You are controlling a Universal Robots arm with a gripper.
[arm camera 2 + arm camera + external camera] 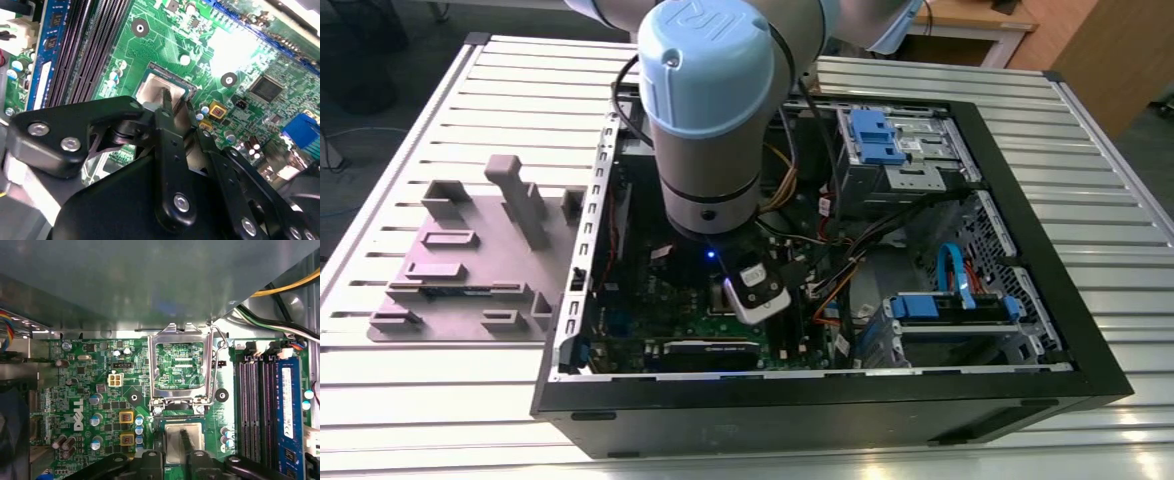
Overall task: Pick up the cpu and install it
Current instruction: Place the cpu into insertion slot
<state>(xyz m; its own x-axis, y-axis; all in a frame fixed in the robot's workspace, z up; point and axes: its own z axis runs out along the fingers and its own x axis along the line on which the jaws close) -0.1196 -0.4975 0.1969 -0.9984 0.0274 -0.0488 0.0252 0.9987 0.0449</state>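
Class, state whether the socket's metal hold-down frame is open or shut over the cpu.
Open: the frame lies flipped back, clear of the cpu.

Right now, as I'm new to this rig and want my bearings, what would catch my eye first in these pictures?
The big pale-blue robot arm stands out first, plunged into the open black computer case mid-frame in the exterior view. In the first wrist view, the silvery cpu lies on the green motherboard, with the black end effector right over it and the metal retention frame swung open beside it.
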